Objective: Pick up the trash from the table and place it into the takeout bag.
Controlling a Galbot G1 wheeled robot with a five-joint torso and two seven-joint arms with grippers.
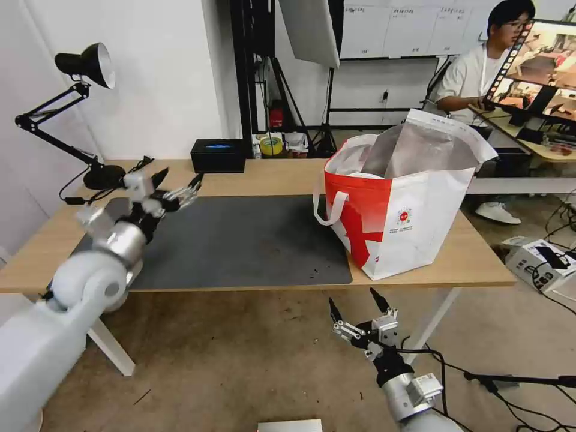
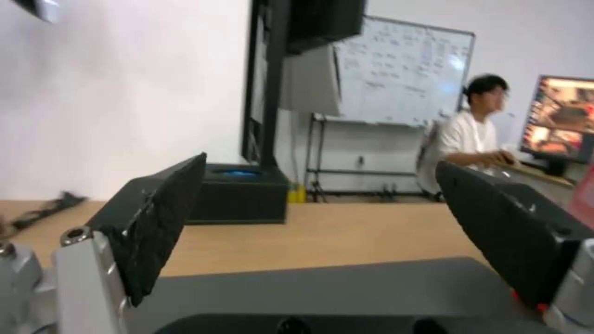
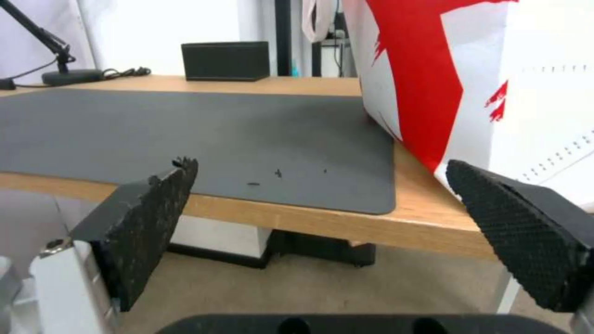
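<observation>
- Right gripper (image 1: 355, 307), lower centre of the head view: below the table's front edge, over the floor, fingers spread wide, nothing between them.
- Right wrist view: both black pads (image 3: 151, 218) wide apart, table edge and bag corner beyond them.
- Left gripper (image 1: 178, 178), left of the head view: above the far left corner of the mat, fingers spread, holding nothing.
- Table (image 1: 474, 258): light wood top; dark grey mat (image 1: 240, 240) covers its left and middle part. A few dark specks (image 3: 278, 174) sit near the mat's front right corner.
- Takeout bag (image 1: 408, 204), centre right: stands upright on the table's right part, just right of the mat, mouth open, foil lining showing, white handle hanging off its left side.
- Black box (image 1: 218, 155), back edge of the table, upper centre-left.
- Desk lamp (image 1: 72, 108), upper left: base on the table's back left corner.
</observation>
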